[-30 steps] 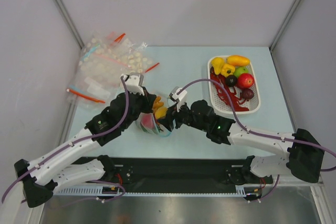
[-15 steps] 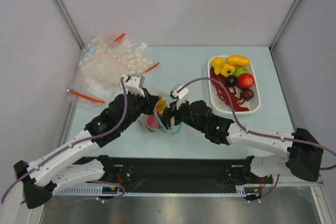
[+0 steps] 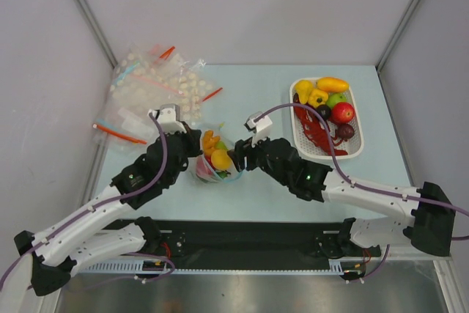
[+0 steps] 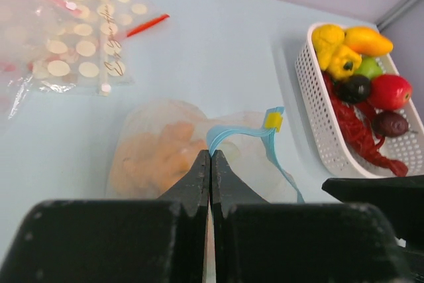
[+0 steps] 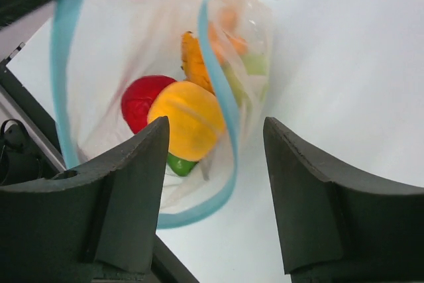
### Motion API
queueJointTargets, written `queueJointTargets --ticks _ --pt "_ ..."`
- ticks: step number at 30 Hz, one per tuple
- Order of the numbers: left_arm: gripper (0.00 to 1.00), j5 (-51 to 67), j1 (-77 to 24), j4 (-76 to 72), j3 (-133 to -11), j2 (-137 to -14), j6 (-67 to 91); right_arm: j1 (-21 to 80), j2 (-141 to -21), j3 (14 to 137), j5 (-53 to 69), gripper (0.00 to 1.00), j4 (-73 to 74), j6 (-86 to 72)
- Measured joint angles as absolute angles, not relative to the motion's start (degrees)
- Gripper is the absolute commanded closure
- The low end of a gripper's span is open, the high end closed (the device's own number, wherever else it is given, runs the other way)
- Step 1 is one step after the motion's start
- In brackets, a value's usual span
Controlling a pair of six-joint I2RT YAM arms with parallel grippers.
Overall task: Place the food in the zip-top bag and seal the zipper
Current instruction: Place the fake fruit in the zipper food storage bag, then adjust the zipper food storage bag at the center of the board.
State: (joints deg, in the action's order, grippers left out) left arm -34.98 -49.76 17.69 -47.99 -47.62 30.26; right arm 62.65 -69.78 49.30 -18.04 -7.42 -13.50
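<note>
Clear spare bags lay heaped at the bench's left rear. Beside them the left pincer was clenched on the zipper of the zip-top bag, which sat mid-bench holding yellow, red and orange food. The right pincer hung released over its mouth. More food filled the white tray at right.
</note>
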Motion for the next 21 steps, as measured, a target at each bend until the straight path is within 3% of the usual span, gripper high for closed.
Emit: queueJointTargets --ticks 21 --pt "0.99 -42.8 -49.8 19.2 -47.5 -44.1 33.1 62.3 -81.0 56.4 -20.5 0.48 2.3 -17.6"
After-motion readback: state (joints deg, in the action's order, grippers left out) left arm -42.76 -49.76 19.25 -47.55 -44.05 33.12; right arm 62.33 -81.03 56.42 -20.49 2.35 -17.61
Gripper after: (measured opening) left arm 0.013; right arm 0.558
